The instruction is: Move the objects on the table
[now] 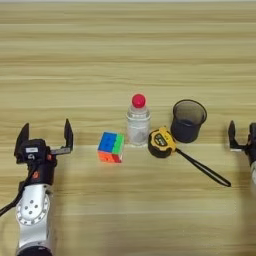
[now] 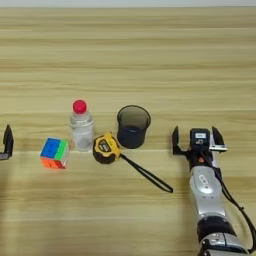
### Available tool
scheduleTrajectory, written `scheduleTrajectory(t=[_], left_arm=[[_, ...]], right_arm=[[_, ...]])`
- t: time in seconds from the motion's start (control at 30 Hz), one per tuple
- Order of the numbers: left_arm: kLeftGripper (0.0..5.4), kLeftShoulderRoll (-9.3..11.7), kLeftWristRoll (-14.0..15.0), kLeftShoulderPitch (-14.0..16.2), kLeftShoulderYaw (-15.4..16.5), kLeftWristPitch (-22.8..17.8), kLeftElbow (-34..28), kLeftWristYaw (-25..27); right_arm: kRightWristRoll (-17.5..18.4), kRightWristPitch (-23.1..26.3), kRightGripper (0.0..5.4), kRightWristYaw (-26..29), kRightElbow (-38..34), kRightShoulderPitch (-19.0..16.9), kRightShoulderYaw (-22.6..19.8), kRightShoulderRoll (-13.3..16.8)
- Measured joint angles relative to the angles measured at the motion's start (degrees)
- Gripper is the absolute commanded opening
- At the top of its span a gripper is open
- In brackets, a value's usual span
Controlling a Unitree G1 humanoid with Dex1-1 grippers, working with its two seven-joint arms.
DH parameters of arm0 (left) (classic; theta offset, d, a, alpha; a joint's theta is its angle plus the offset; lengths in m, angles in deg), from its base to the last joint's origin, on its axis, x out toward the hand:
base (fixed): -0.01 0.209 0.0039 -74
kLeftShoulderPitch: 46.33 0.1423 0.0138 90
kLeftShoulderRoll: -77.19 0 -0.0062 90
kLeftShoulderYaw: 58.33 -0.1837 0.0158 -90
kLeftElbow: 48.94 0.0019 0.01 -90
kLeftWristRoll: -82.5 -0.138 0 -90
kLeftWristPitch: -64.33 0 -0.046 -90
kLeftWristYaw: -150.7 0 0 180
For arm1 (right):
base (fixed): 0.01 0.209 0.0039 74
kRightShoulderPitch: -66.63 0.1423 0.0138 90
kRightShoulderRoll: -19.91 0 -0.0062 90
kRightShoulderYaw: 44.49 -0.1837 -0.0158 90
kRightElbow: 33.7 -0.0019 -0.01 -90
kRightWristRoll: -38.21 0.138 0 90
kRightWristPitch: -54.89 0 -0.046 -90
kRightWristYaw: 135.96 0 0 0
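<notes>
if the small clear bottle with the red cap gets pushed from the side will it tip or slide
The small clear plastic bottle with red cap stands upright, tall and narrow, so a push near the cap would probably tip it. It looks nearly empty, so likely light. It might knock the yellow-black tape measure close beside it.

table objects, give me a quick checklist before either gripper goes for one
1. Left gripper open and holding nothing: ok.
2. Right gripper open and holding nothing: ok.
3. Small clear plastic bottle with red cap standing upright: ok.
4. Multicoloured puzzle cube has free space around it, on the left gripper's side: ok.
5. Yellow-black tape measure clear of the bottle: cannot tell, they sit very close.
6. Tape measure's black strap out of the right gripper's path to the dark translucent cup: not ok, it trails across the light wooden table toward that gripper.
</notes>
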Motion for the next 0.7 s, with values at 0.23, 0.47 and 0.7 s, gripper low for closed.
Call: scheduleTrajectory(t=[0.23, 0.47, 0.7], left_arm=[[5.40, 0.0, 0.0, 1.2, -2.6, -0.6, -3.0, 2.6], [5.40, -0.6, 6.4, 5.0, -7.2, -4.9, -13.6, 9.9], [5.40, -1.8, 6.4, 6.9, -13.8, -9.2, -20.7, 12.9]], right_arm=[[0.5, 0.1, 5.38, -0.3, 0.0, 0.0, -0.2, 0.0], [0.6, 0.3, 5.38, -0.3, 0.0, 0.0, -0.3, 0.0], [0.6, 0.4, 5.38, -0.4, 0.1, 0.0, -0.2, -0.2]])
